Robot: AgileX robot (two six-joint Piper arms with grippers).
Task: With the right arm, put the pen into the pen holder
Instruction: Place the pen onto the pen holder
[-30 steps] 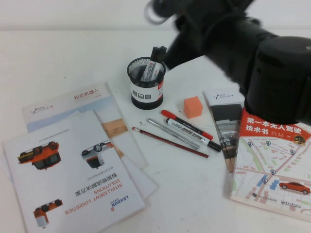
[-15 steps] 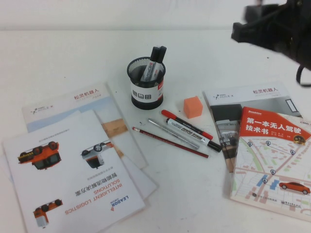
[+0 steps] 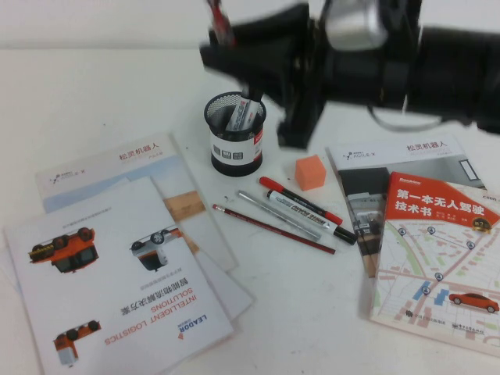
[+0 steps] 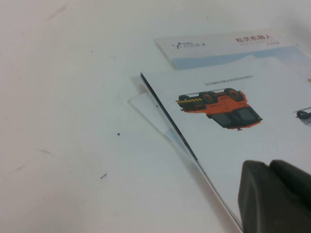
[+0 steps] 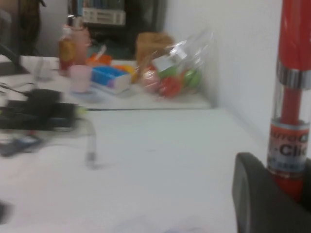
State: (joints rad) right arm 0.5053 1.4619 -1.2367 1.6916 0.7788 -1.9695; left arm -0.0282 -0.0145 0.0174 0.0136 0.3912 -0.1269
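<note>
My right gripper [image 3: 226, 48] reaches in from the right across the top of the table and is shut on the thick red pen [image 3: 217, 17], which sticks up from it. It hangs above and a little behind the black mesh pen holder [image 3: 237, 139], which holds a couple of black and white markers. In the right wrist view the red pen [image 5: 293, 73] stands upright between the right gripper's [image 5: 291, 187] dark fingers [image 5: 252, 199]. My left gripper [image 4: 277, 194] rests low over a brochure, fingers together and empty; it is out of the high view.
An orange cube [image 3: 310, 172], a red-ended marker [image 3: 301, 201], a silver pen [image 3: 279, 215] and a dark-red pencil [image 3: 273, 229] lie in front of the holder. Brochures [image 3: 117, 258] lie at the left, booklets [image 3: 437, 234] at the right.
The right arm pulled back to the top right half a second ago. It now stretches left across the top of the table with the red pen above the holder.
</note>
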